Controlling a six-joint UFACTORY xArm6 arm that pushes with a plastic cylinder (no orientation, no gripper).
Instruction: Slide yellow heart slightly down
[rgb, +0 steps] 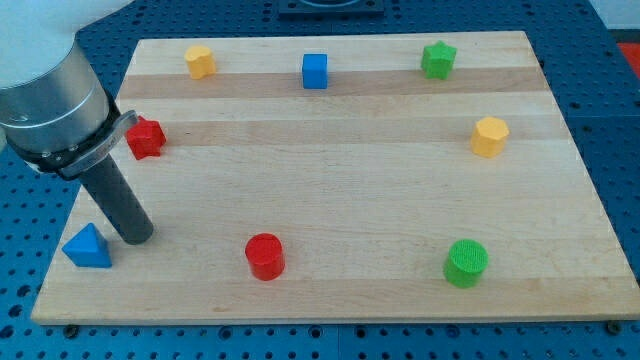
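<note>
Yellow heart (490, 136): view's top left, untouched. My tip (137, 238): bare rod, no claw, holding nothing, beside blue triangle (88, 247), well apart. Step: approach. Next: cross board, settle above heart, push downward.

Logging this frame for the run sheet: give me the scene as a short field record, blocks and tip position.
surface: wooden board
tip: my tip, at the view's lower left, just right of the blue triangular block
task block: yellow heart block, top left, far from the tip
other yellow: yellow hexagonal block, right
red: star block; cylinder
green: star block; cylinder
blue cube: top centre
</note>
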